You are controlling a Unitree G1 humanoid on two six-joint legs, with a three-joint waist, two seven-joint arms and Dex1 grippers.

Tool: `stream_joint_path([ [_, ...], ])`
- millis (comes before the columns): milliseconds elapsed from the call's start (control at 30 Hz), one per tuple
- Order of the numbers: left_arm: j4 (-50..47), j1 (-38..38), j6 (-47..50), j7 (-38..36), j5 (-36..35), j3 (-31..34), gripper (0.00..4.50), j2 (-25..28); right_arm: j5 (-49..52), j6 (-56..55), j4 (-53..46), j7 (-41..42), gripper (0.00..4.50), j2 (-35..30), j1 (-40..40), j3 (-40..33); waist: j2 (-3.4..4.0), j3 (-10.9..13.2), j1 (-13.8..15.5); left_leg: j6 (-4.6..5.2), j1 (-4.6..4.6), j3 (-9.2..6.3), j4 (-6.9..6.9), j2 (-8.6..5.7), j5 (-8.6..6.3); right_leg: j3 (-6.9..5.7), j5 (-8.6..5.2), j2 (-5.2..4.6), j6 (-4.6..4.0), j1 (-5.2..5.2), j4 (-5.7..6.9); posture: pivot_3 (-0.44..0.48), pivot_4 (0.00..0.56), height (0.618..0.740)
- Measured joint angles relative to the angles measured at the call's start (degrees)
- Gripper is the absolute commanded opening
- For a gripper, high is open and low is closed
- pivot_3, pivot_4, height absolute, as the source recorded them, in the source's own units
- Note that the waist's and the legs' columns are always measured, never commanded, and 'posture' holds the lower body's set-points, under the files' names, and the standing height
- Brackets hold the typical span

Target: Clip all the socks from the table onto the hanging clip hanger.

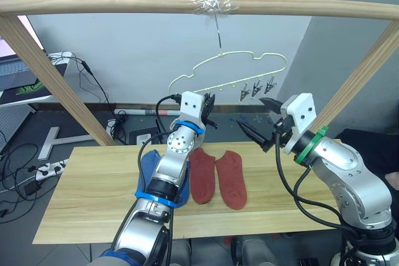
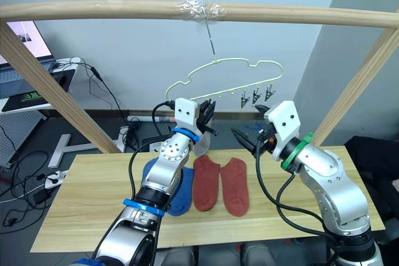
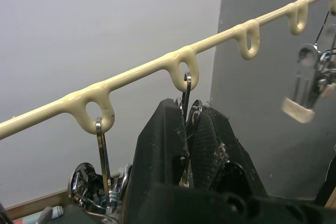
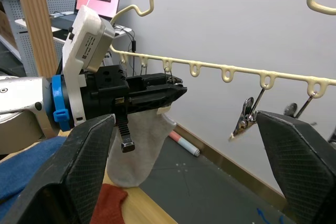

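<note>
From the head, two rust red socks (image 1: 218, 179) and a blue sock (image 1: 149, 167) lie mid-tabletop (image 1: 87, 204), with bare wood toward both ends. The left wrist view shows the left gripper (image 3: 189, 145) pinched on a clip (image 3: 185, 95) of the clip hanger (image 3: 131, 74). The right wrist view shows the right gripper (image 4: 191, 166) spread wide and a grey sock (image 4: 139, 148) hanging below the left one; its label is unreadable.

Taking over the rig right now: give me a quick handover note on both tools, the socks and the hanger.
Left tool: raised at the pale yellow wire clip hanger, shut on a metal clip; a light grey sock hangs there.
Right tool: open, empty, beside the hanger.
On the light wood table: two rust red socks and blue sock fabric by the left arm.
Done: grey sock at the hanger.
Left: the table socks; free clips hang at the hanger's right end.
</note>
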Motion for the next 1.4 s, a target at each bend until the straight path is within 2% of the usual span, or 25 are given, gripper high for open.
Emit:
stream_joint_path([
  [100, -0.86, 0.02, 2.50, -2.80, -2.40, 0.48, 0.19, 0.00, -1.27, 0.31, -0.10, -0.18, 4.50, -1.44, 0.95, 0.91, 0.00, 0.00, 0.02, 0.00, 0.00, 0.00, 0.00, 0.00, 0.00, 0.00, 0.00, 0.00, 0.00, 0.00, 0.00, 0.029, 0.127, 0.740],
  [167, -2.82, 0.07, 5.69, -5.91, -5.74, 1.27, 0.19, 0.05, -3.46, 0.77, 0.31, -0.71, 4.50, -2.51, 3.04, 2.75, 0.00, 0.00, 0.00, 0.00, -0.01, -0.01, -0.01, 0.00, 0.00, -0.01, 0.00, 0.00, 0.00, 0.00, -0.01, 0.029, 0.127, 0.740],
  [233, -5.30, 0.39, 10.37, -9.73, -10.41, 2.84, 0.19, 0.37, -5.27, 0.86, 2.29, -2.22, 4.50, -0.97, 5.21, 4.50, 0.00, 0.00, -0.15, 0.00, 0.01, 0.00, -0.02, 0.01, 0.00, 0.00, 0.00, 0.00, 0.00, -0.01, 0.02, 0.038, 0.129, 0.740],
  [367, -10.27, 0.52, 21.90, -16.58, -18.74, 5.15, 0.19, 3.22, -10.31, -1.66, 10.32, -4.40, 4.50, 2.43, 8.13, 10.28, 0.00, 0.00, -0.49, 0.01, 0.18, 0.04, -0.01, 0.01, 0.01, 0.05, -0.01, 0.02, 0.00, 0.02, 0.17, 0.038, 0.129, 0.740],
  [467, -12.23, -0.18, 29.28, -18.68, -22.42, 7.00, 0.19, 5.52, -14.57, -4.33, 18.95, -5.98, 4.50, 5.38, 8.56, 14.29, -0.01, 0.00, -0.92, 0.03, 0.29, 0.06, -0.02, 0.02, 0.02, 0.08, -0.02, 0.04, 0.01, 0.05, 0.26, 0.062, 0.134, 0.740],
  [667, -13.57, -1.99, 36.50, -19.62, -25.71, 7.90, 0.19, 6.52, -19.14, -9.01, 35.06, -7.96, 4.50, 12.66, 6.71, 18.65, -0.01, 0.01, -0.96, 0.06, 0.33, 0.10, -0.01, 0.01, 0.05, 0.12, -0.01, 0.03, 0.00, 0.08, 0.26, 0.069, 0.137, 0.740],
  [867, -14.26, -1.79, 37.61, -19.80, -26.08, 8.30, 0.19, 6.81, -21.65, -12.69, 52.44, -9.88, 4.50, 18.84, 0.07, 18.33, -0.01, 0.01, -0.98, 0.06, 0.33, 0.08, -0.06, 0.04, 0.05, 0.11, -0.01, 0.04, -0.01, 0.06, 0.26, 0.084, 0.137, 0.740],
  [967, -14.72, -1.58, 37.61, -19.87, -25.99, 8.21, 0.19, 6.90, -22.00, -14.25, 57.08, -10.03, 4.50, 20.52, -2.08, 17.34, -0.01, 0.00, -0.95, 0.06, 0.34, 0.09, -0.06, 0.04, 0.05, 0.11, -0.01, 0.04, -0.01, 0.06, 0.26, 0.084, 0.137, 0.740],
  [1167, -14.76, -1.40, 37.49, -19.88, -25.80, 8.12, 0.19, 6.96, -23.46, -17.44, 60.91, -7.48, 2.58, 20.67, -2.70, 17.16, -0.06, -0.10, -0.97, 0.06, 0.46, 0.09, -0.06, 0.04, 0.05, 0.12, -0.01, 0.04, 0.00, 0.16, 0.26, 0.092, 0.134, 0.740],
  [1267, -14.76, -1.40, 37.48, -19.93, -25.78, 8.08, 0.19, 7.00, -27.32, -20.91, 58.85, -4.78, 1.61, 17.04, -0.54, 21.67, -0.02, -0.18, -0.92, 0.06, 0.44, 0.09, -0.06, 0.03, 0.05, 0.12, -0.02, 0.04, 0.01, 0.16, 0.24, 0.092, 0.132, 0.740],
  [1400, -14.76, -1.36, 38.01, -19.96, -26.16, 8.25, 0.19, 7.13, -30.30, -25.09, 54.68, -2.44, 0.29, 12.19, 3.63, 24.11, -0.02, -0.37, -0.72, 0.06, 0.44, 0.09, -0.07, 0.02, 0.04, 0.11, -0.15, 0.03, 0.24, 0.20, 0.16, 0.091, 0.129, 0.740],
])
